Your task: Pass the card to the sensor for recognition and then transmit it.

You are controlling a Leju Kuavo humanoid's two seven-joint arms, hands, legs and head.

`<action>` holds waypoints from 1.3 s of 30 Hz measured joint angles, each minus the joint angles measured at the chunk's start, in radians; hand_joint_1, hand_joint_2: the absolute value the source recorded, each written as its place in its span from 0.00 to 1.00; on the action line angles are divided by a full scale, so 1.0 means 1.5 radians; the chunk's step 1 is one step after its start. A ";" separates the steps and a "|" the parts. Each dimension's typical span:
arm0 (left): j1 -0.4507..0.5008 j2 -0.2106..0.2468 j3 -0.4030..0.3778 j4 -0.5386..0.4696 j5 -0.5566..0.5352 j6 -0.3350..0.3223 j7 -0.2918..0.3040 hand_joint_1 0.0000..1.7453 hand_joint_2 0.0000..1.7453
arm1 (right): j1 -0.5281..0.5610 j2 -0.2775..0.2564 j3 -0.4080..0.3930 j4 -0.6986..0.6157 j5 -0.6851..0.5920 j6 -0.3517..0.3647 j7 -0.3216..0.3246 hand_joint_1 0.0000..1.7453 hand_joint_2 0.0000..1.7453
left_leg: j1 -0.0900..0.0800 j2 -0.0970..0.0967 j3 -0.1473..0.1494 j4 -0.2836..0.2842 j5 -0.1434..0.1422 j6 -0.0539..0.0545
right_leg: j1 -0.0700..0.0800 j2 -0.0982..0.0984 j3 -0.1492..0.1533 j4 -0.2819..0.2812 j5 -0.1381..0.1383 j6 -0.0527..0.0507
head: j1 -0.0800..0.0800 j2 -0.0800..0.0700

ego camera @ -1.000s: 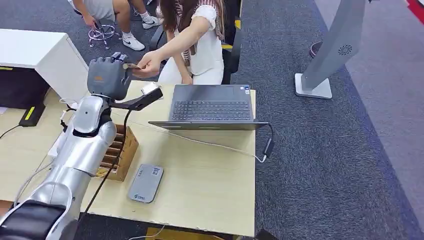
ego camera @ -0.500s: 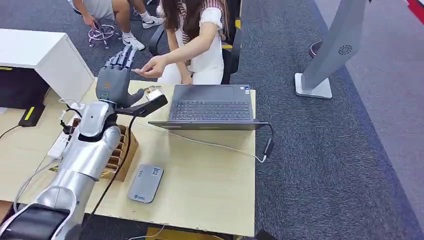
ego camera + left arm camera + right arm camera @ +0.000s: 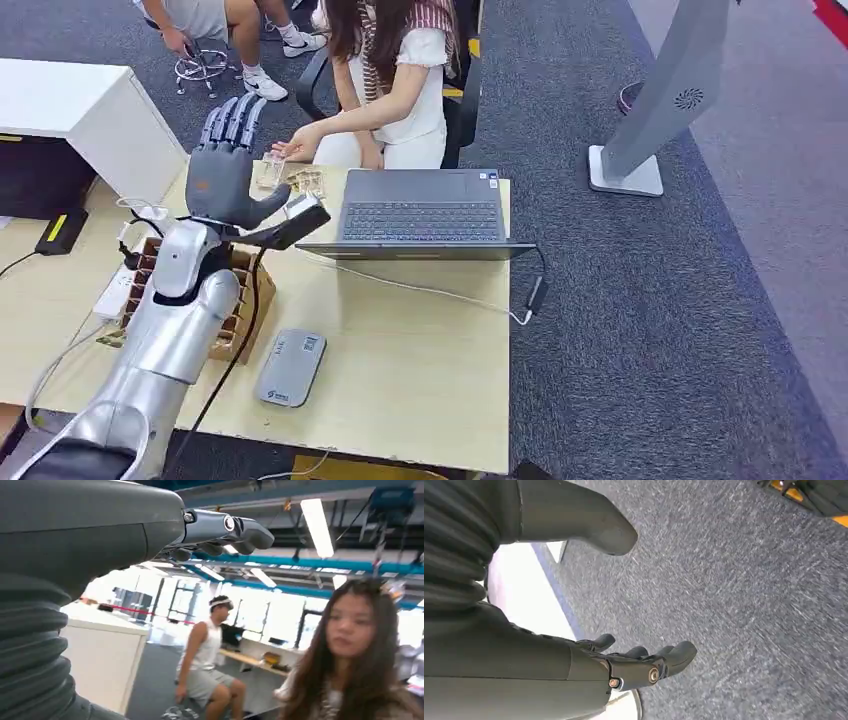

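Note:
My left hand (image 3: 225, 168) is raised above the table's far left corner, fingers straight and spread, holding nothing. In the left wrist view its fingers (image 3: 220, 529) are also empty. A person's hand (image 3: 291, 150) rests just beyond it at the table's far edge, beside small card-like pieces (image 3: 303, 182) lying there; I cannot tell which one is the task's card. The grey card sensor (image 3: 290, 367) lies flat near the table's front edge, well below my left arm. My right hand (image 3: 634, 667) hangs over grey carpet, fingers apart and empty.
An open laptop (image 3: 420, 212) stands at the table's back right corner, with a cable (image 3: 440, 293) trailing to the right edge. A wooden slotted card box (image 3: 243, 305) sits under my left forearm. A seated person (image 3: 400, 70) faces the table. A white cabinet (image 3: 90, 110) stands at the left.
The person took the card from my left hand and lowered their hand to the table's far edge. My left hand opened its fingers and drew back a little towards me.

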 joint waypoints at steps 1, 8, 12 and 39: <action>0.039 0.008 0.001 -0.043 0.014 0.016 -0.014 0.00 1.00 | 0.004 0.000 -0.001 0.000 -0.003 -0.005 -0.002 0.00 1.00 | 0.000 0.000 0.000 0.000 -0.001 0.000 | 0.000 0.000 0.000 0.000 0.000 0.000 | 0.000 0.000; 0.310 0.034 0.047 -0.263 0.079 0.149 -0.131 0.00 1.00 | 0.031 -0.010 -0.015 -0.001 -0.026 -0.020 -0.017 0.00 1.00 | 0.000 0.000 0.001 -0.001 -0.004 0.000 | 0.000 0.000 0.000 0.000 -0.004 0.001 | 0.000 0.000; 0.400 0.028 0.107 -0.309 0.104 0.151 -0.181 0.00 1.00 | 0.041 -0.016 -0.020 -0.001 -0.032 -0.030 -0.027 0.00 1.00 | 0.000 0.001 0.001 -0.001 -0.005 0.000 | 0.000 0.000 0.000 0.000 -0.004 0.001 | 0.000 0.000; 0.488 0.132 0.175 -0.239 -0.026 -0.114 -0.011 0.00 1.00 | 0.054 -0.032 -0.047 -0.001 -0.043 -0.031 -0.027 0.00 1.00 | 0.001 0.001 0.002 -0.001 -0.004 0.000 | 0.001 0.000 0.001 -0.001 -0.004 0.000 | 0.000 0.000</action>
